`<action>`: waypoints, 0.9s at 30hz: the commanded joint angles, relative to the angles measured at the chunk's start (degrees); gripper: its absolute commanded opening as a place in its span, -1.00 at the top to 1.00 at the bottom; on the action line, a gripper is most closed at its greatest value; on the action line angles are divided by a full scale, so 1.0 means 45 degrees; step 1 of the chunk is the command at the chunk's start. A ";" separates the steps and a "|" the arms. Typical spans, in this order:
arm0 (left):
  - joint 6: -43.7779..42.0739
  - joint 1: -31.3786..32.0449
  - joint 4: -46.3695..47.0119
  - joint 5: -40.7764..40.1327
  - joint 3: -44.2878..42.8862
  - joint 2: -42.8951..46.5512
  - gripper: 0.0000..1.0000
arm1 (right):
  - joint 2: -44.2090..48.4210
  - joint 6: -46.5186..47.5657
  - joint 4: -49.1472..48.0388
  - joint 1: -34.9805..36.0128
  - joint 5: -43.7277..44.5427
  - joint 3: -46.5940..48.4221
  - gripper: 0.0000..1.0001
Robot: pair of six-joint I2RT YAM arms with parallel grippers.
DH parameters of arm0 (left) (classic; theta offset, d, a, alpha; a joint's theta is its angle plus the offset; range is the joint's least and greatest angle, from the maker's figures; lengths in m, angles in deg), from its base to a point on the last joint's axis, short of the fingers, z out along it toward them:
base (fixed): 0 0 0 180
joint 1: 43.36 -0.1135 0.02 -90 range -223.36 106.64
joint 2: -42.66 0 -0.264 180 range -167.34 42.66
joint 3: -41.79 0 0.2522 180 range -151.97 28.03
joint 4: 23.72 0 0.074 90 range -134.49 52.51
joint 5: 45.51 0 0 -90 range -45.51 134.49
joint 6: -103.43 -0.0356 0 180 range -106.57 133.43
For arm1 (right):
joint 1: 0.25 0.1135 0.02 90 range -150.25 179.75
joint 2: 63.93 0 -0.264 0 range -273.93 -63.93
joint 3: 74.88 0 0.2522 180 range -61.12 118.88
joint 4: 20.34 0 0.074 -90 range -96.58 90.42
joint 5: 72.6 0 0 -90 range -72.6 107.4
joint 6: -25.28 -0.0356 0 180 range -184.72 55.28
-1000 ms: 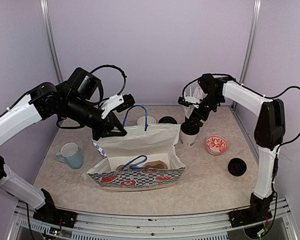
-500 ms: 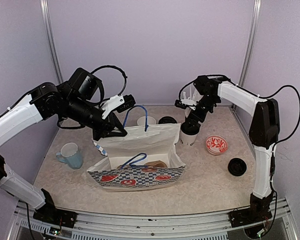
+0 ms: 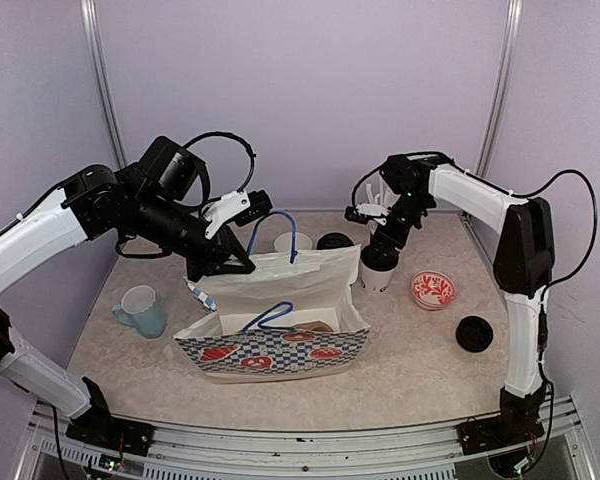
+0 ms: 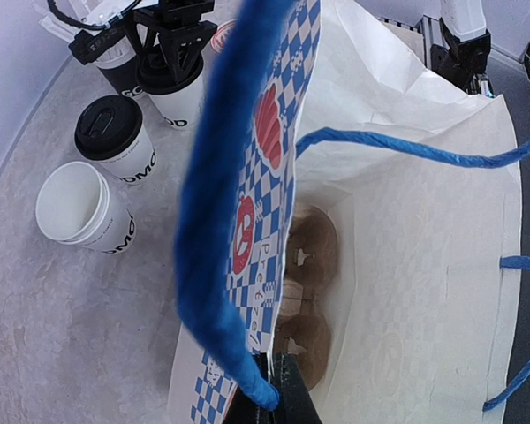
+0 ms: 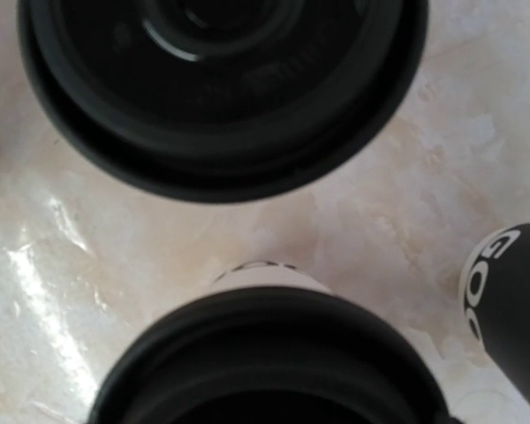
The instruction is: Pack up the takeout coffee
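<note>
Three white "MOOD" takeout coffee cups stand behind the bag. One lidded cup (image 3: pixel 378 270) (image 4: pixel 172 88) (image 5: pixel 269 362) stands by the bag's right end. My right gripper (image 3: pixel 382 247) (image 4: pixel 178 49) hangs straight over it, jaws open on either side of its black lid; I cannot tell whether they touch it. A second lidded cup (image 3: pixel 335 241) (image 4: pixel 115 137) (image 5: pixel 221 88) and an open cup (image 3: pixel 292 242) (image 4: pixel 79 205) stand further left. My left gripper (image 3: pixel 225 262) (image 4: pixel 278 393) is shut on the back rim of the white paper bag (image 3: pixel 280 300) (image 4: pixel 406 221), holding it open.
The bag has blue rope handles (image 4: pixel 225 203) and a brown cardboard cup holder inside. A black-banded straw cup (image 3: pixel 385 205) (image 5: pixel 508 300) stands behind the right gripper. A light-blue mug (image 3: pixel 142 308) is left; a red-patterned bowl (image 3: pixel 433 290) and a loose black lid (image 3: pixel 474 333) are right.
My right gripper has swung left and settled over the lidded cup by the bag, its jaws narrowing a little. The left gripper keeps its hold on the bag.
</note>
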 commanded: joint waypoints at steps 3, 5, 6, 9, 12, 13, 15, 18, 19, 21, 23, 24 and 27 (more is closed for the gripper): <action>-0.0003 0.0077 0.0150 0.0136 0.0023 -0.0021 1.00 | 0.0265 -0.0022 0.0501 0.0294 0.0255 -0.0191 -0.42; -0.0002 0.0070 0.0156 0.0136 0.0011 -0.0040 1.00 | 0.0369 -0.0040 0.0463 0.0333 0.0353 -0.0314 -0.38; 0.0002 0.0079 0.0167 0.0134 0.0016 -0.0042 1.00 | 0.0426 -0.0049 0.0473 0.0355 0.0401 -0.0364 -0.36; 0.0011 0.0075 0.0155 0.0099 0.0005 -0.0027 1.00 | 0.0675 -0.0139 0.0470 0.0431 0.0423 -0.0618 -0.32; 0.0028 0.0077 0.0146 0.0105 -0.0035 -0.0069 1.00 | 0.1216 -0.0209 0.0465 0.0508 0.0320 -0.1208 -0.30; 0.0027 0.0065 0.0135 0.0116 -0.0063 -0.0080 1.00 | 0.1420 -0.0241 0.0473 0.0531 0.0289 -0.1528 -0.29; 0.0030 0.0080 0.0130 0.0095 -0.0142 -0.0127 1.00 | 0.1998 -0.0265 0.0466 0.0571 0.0173 -0.2021 -0.29; 0.0050 0.0070 0.0111 0.0123 -0.0328 -0.0251 1.00 | 0.2807 -0.0265 0.0375 0.0593 -0.0041 -0.2787 -0.28; 0.0067 0.0079 0.0088 0.0157 -0.0378 -0.0317 1.00 | 0.3109 -0.0209 0.0313 0.0593 -0.0146 -0.3110 -0.28; 0.0070 0.0090 0.0077 0.0191 -0.0505 -0.0426 1.00 | 0.3722 -0.0047 0.0120 0.0602 -0.0324 -0.3823 -0.28; 0.0051 0.0099 0.0014 0.0185 -0.0665 -0.0532 1.00 | 0.4266 0.0228 -0.0047 0.0646 -0.0454 -0.4567 -0.28; 0.0050 0.0099 -0.0020 0.0184 -0.0750 -0.0628 1.00 | 0.4502 0.0365 -0.0123 0.0665 -0.0491 -0.5061 -0.29; 0.0050 0.0116 -0.0120 0.0223 -0.0955 -0.0791 1.00 | 0.5036 0.0820 -0.0103 0.0774 -0.0320 -0.5992 -0.29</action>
